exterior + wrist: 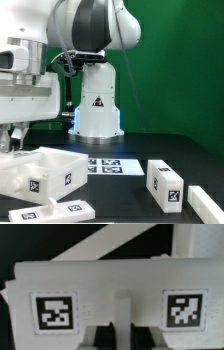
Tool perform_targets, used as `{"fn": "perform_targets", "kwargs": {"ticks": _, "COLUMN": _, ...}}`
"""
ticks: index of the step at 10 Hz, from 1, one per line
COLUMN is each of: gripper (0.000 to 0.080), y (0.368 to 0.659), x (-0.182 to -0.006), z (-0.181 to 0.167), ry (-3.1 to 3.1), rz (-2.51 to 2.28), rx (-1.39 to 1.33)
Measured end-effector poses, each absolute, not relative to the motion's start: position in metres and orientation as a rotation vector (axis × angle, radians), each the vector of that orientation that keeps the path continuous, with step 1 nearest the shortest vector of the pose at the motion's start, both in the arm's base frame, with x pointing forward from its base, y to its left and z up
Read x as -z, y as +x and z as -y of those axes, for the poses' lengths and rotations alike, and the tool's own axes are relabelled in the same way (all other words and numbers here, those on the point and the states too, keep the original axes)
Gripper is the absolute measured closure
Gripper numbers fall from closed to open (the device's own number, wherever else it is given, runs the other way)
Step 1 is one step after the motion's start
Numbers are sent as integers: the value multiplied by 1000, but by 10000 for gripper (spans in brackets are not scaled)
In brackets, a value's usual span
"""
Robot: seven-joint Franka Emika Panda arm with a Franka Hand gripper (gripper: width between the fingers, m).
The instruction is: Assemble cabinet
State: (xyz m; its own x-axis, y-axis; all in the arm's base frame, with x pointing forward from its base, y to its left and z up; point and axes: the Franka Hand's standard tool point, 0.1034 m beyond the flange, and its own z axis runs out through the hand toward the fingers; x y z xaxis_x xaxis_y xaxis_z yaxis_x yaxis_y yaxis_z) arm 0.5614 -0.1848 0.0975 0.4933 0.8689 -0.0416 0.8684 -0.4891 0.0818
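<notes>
The cabinet body (45, 172) is a white open box with black-and-white tags, low at the exterior view's left. My gripper (16, 140) hangs over its far left edge. In the wrist view the cabinet body (110, 277) fills the picture as a white face with two tags (55, 311) and a thin upright rib running down the middle. That rib passes straight between the dark fingers (105, 336) of my gripper (122, 328), which is shut on it. The jaws stand close together with only the rib between them.
The marker board (110, 166) lies flat in the middle of the dark table. One white tagged block and a plain white bar lie at the exterior view's right. Another tagged white piece (62, 212) lies at the front edge. The arm's base (97, 105) stands behind.
</notes>
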Motion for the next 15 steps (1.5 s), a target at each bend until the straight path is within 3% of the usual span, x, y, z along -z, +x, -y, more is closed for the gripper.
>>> {"fn": "perform_targets", "kwargs": {"ticks": 7, "gripper": 737, "y": 557, "x": -80, "z": 199, "ry": 2554, "rz": -1621, "rx": -20}}
{"fn": "perform_targets", "kwargs": {"ticks": 15, "gripper": 737, "y": 549, "x": -76, "z": 202, "ry": 2574, "rz": -1609, "rx": -3}}
